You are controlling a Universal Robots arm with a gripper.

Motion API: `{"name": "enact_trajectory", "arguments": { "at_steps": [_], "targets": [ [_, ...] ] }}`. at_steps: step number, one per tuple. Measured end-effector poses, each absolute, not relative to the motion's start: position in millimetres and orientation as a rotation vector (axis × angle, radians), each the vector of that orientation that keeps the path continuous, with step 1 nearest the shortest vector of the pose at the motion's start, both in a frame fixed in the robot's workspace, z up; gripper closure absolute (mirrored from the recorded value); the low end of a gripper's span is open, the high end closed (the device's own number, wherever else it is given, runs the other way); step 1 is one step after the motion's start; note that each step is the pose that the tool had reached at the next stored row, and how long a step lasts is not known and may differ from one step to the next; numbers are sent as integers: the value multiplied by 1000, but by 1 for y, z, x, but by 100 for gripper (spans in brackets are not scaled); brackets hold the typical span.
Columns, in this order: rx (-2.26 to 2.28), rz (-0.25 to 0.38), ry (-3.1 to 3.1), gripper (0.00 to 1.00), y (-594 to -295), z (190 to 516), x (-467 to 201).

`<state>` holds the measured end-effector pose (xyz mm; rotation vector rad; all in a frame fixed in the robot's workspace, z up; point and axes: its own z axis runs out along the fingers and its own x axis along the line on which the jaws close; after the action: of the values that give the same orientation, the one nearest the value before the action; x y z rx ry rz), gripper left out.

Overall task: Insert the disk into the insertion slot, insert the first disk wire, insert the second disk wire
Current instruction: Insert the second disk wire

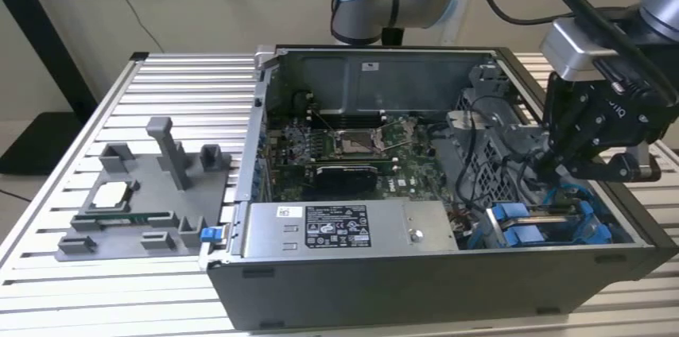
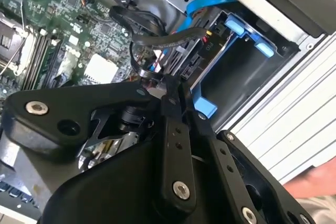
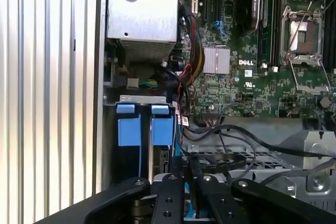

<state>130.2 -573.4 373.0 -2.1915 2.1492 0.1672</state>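
The disk (image 1: 552,222) stands on edge in its bay at the near corner of the open computer case (image 1: 424,281), on the exterior view's right, long axis running along the case's near wall — blue carrier tabs (image 3: 142,124) facing up. The gripper (image 2: 181,95) hangs above it, fingers nearly together around a black cable (image 2: 157,40). The motherboard (image 3: 262,51) shows in both wrist views.

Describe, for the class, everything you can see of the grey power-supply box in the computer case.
The power-supply box is a rectangular box of dull silver-grey sheet metal. A black-and-white printed label sits on its upper face, with a small white sticker beside it. It lies flat along the case's near wall in the exterior view, between the green motherboard and that wall, left of the blue carriers.
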Motion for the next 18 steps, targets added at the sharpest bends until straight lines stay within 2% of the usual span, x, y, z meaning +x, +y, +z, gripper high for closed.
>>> {"name": "enact_trajectory", "arguments": {
  "at_steps": [8,18],
  "targets": [
    [-2205,161,2133,100,-573,372,130],
    [-2227,119,2154,100,-573,363,130]
  ]
}}
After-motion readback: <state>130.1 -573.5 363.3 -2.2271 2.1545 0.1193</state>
